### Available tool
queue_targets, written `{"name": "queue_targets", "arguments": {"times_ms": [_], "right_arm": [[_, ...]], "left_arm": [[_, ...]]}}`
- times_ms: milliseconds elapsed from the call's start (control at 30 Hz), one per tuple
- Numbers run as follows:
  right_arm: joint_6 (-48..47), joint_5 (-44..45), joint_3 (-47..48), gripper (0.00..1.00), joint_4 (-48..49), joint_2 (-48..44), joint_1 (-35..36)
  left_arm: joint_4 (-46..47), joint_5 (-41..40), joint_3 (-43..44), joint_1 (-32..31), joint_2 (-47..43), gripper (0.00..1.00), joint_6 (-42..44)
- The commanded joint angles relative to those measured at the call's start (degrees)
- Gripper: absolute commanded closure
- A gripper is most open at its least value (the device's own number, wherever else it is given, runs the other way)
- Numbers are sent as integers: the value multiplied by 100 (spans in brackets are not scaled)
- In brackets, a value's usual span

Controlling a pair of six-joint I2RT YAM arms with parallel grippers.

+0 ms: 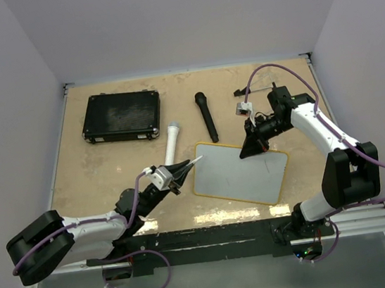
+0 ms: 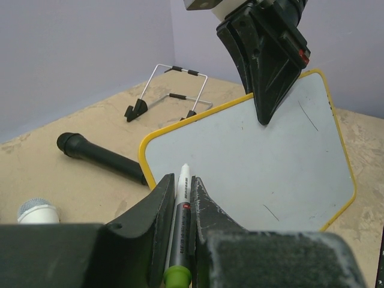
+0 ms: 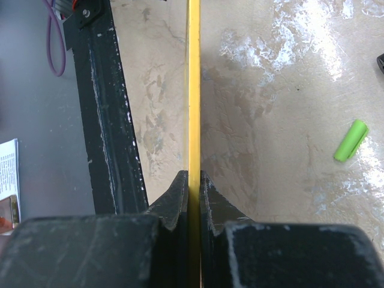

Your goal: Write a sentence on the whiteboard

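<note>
Beyond the whiteboard (image 1: 243,176): black case (image 1: 121,116), white microphone (image 1: 172,141), black microphone (image 1: 207,117).

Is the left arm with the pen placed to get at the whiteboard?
Probably yes: the marker in the left gripper points at the left edge of the whiteboard, nothing between, and the right gripper clamps only its far edge.

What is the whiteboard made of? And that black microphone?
Whiteboard: smooth, slightly shiny white face, probably coated board or plastic; its yellow rim looks like plastic. Black microphone: dull matte body, plastic or painted metal, hard to tell.
</note>
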Motion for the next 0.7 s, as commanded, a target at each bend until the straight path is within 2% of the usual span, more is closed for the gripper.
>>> {"name": "queue_targets", "arguments": {"times_ms": [0, 667], "right_arm": [[-314, -146, 135, 100, 272, -24, 21], [-323, -146, 135, 100, 272, -51, 21]], "left_arm": [[368, -7, 108, -20, 97, 100, 50], [184, -113, 319, -11, 395, 100, 156]]}}
